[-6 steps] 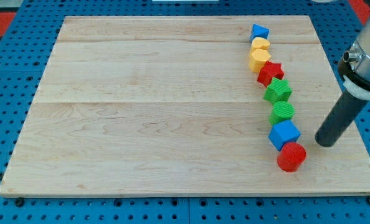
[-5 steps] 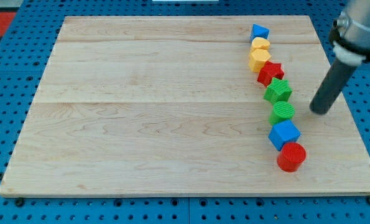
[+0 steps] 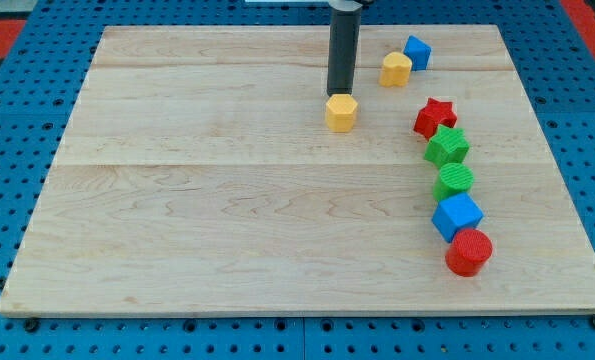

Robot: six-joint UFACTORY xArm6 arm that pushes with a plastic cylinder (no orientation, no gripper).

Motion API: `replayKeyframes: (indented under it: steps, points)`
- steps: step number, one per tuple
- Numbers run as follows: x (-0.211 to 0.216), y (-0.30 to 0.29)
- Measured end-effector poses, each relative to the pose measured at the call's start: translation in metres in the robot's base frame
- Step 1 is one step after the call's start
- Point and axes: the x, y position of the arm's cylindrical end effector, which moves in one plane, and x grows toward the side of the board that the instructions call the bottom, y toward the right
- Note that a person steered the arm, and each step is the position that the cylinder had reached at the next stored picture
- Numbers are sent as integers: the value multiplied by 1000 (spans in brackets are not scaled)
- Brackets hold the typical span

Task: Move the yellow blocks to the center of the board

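Observation:
A yellow hexagonal block point(image 3: 342, 112) lies on the wooden board point(image 3: 227, 200), a little up and to the right of the board's middle. My tip point(image 3: 339, 93) stands right behind it, at its upper edge, touching or nearly so. A second yellow block point(image 3: 396, 69) lies up and to the right, next to a blue block point(image 3: 416, 52) near the board's top edge.
On the right side runs a column of blocks, top to bottom: a red star point(image 3: 434, 117), a green star point(image 3: 447, 146), a green round block point(image 3: 454, 181), a blue cube point(image 3: 457, 216), and a red cylinder point(image 3: 468, 251). Blue pegboard surrounds the board.
The rod has moved from the right edge to the upper middle. The yellow hexagonal block has slid left out of the column. The other yellow block has shifted.

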Motion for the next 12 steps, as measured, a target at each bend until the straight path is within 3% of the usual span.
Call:
replayKeyframes:
  steps: [2, 3, 4, 5, 6, 7, 8, 9, 10, 12]
  points:
    - [40, 65]
    - [50, 27]
    - [7, -47]
    - [-6, 2]
    - [17, 77]
    - [0, 155]
    - [-48, 114]
    - [-61, 30]
    - [-47, -34]
    - [-38, -29]
